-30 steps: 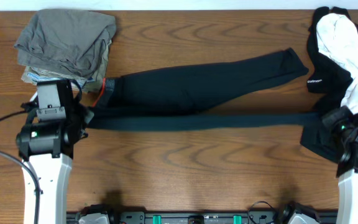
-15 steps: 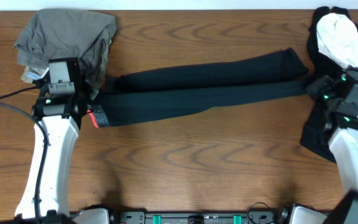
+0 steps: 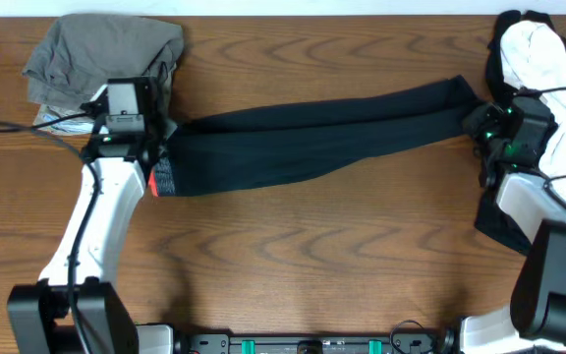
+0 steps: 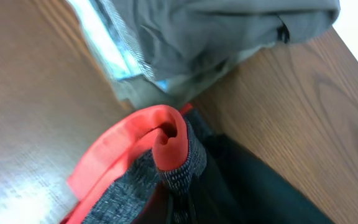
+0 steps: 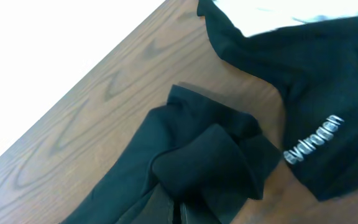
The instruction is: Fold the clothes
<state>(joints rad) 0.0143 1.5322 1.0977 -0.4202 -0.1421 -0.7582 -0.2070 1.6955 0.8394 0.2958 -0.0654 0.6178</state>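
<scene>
progress: one pair of leggings [image 3: 303,143] is laid out long, one leg still being carried over the other, so the lengthwise fold is under way
left to do: end-to-end folds not yet made, I'd guess cuffs to waistband comes next; sports tops [image 3: 548,59] heaped and unfolded at the table's 2 o'clock corner
leggings position: across the middle of the table [image 3: 312,256], running from the 9 o'clock side up toward 2 o'clock
left gripper [image 3: 153,165]: closed tight, pinching the waistband [image 4: 129,149]; the red-orange edge bunches up right at its tip in the left wrist view
leggings vs left gripper: the fabric trails off toward its 3 o'clock
right gripper [image 3: 481,126]: closed tight on the cuffs [image 5: 197,155], which are crumpled at its tip in the right wrist view; fingers themselves hardly show
leggings vs right gripper: the fabric runs off toward its 9 o'clock; the tops sit just beside it at 1 o'clock
not task: grey and olive pile [image 3: 101,54] at 11 o'clock of the left gripper, close to the waistband
</scene>
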